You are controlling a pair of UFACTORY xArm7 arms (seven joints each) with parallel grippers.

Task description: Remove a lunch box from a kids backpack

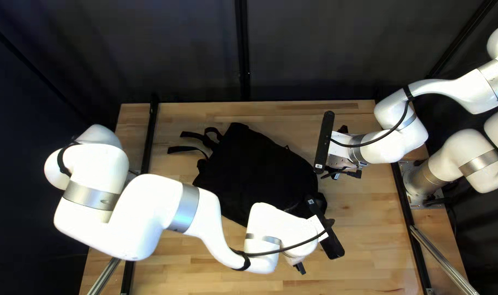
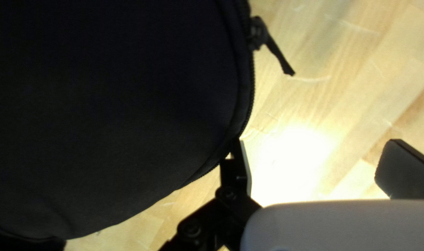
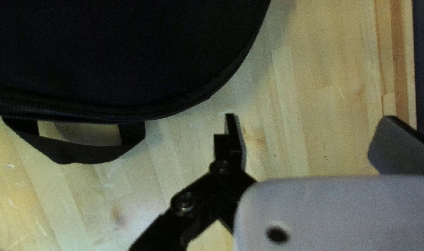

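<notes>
Where tabletop (image 1: 369,229) skirts the black backpack (image 1: 254,169), left gripper (image 1: 329,223) wide at its zippered edge (image 2: 252,88), right gripper (image 1: 343,129) wide in open room.

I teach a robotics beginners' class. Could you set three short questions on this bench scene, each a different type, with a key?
1. True or false: the right arm's jaws are closed together.

2. Multiple choice: in the right wrist view, what sticks out past the zipper of the black backpack?
A) a bottle
B) a fabric loop
C) a lunch box

3. Fill in the blank: in the left wrist view, the zipper pull reaches past the backpack's edge, over the wooden ____.

Key: 1 false; 2 B; 3 table.
</notes>
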